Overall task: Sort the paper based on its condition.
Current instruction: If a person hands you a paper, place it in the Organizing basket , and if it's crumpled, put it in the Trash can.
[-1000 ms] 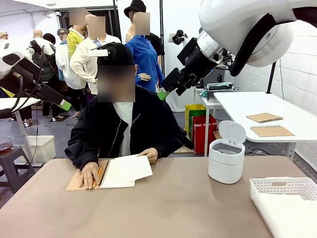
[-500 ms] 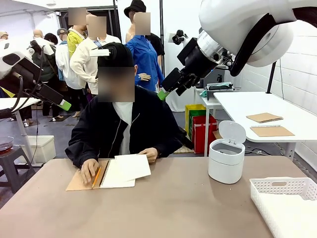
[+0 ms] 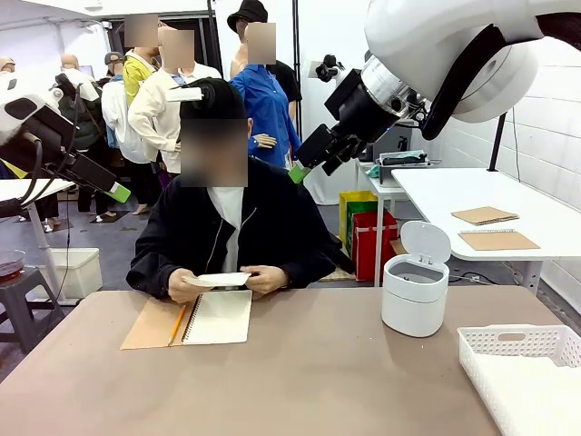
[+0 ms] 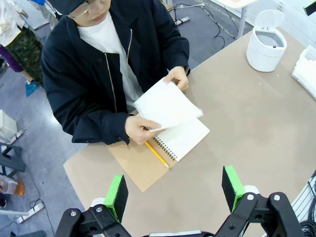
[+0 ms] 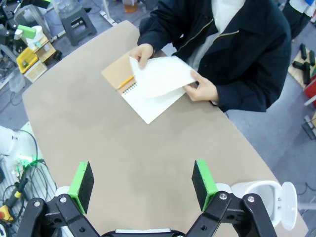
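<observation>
You are getting a wide bare stretch of brown tabletop [image 3: 318,381] across the near half, with nothing lying between the near edge and the person's things. The lidded white bin [image 3: 415,295] is standing at 2 o'clock from the middle. The white slotted basket [image 3: 522,363] is sitting at 4 o'clock, against the right edge.

Both arms are hanging high above the tabletop, well apart from everything on it. The left tool [image 4: 175,190] is spreading its green pads wide with nothing between them. The right tool [image 5: 143,180] is gaping just as wide and empty.

The paper [image 3: 223,279], one white sheet, is being held by both of the person's hands [image 4: 137,130] at 11 o'clock, lifted just above the open spiral notebook [image 3: 218,318]. A yellow pencil [image 3: 178,324] is lying along the spiral binding.

In the front view the sheet is showing edge-on, so you cannot tell its condition there. The basket is being cut off by the picture's right and bottom edges.
</observation>
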Action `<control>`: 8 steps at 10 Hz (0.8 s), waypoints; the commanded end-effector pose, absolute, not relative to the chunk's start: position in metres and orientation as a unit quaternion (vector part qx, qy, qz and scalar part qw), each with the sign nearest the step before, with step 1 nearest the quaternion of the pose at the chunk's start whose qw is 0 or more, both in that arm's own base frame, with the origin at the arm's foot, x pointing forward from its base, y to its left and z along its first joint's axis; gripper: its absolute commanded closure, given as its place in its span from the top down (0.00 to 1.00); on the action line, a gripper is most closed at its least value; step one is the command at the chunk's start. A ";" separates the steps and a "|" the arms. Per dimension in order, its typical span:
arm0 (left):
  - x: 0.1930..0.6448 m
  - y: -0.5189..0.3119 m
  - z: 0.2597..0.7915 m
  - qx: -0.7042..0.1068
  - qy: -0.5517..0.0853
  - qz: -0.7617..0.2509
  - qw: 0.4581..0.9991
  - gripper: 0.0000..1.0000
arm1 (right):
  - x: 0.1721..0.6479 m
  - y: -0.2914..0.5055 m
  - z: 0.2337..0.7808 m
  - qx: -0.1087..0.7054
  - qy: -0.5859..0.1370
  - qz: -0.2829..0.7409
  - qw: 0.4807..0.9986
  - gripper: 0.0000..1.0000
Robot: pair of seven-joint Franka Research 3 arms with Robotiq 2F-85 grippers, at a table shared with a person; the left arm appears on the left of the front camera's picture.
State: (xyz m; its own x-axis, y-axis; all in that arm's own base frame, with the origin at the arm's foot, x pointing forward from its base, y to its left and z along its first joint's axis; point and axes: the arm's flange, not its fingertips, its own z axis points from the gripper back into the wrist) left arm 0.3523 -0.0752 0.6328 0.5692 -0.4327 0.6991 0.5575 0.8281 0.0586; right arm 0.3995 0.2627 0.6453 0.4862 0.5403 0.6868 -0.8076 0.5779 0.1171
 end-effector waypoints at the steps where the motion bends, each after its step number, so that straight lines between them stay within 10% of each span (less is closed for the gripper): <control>1: 0.353 -0.074 0.634 -0.084 -0.373 -0.279 0.881 1.00 | 0.399 0.262 0.645 0.224 -0.304 0.404 0.833 1.00; 8: 0.353 -0.074 0.634 -0.084 -0.373 -0.279 0.881 1.00 | 0.399 0.262 0.645 0.224 -0.304 0.404 0.833 1.00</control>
State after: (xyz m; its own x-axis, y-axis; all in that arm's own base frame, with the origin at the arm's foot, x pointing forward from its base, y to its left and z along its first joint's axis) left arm 0.3523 -0.0752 0.6328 0.5692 -0.4327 0.6991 0.5575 0.8281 0.0586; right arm 0.3995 0.2627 0.6453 0.4862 0.5403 0.6868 -0.8076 0.5779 0.1171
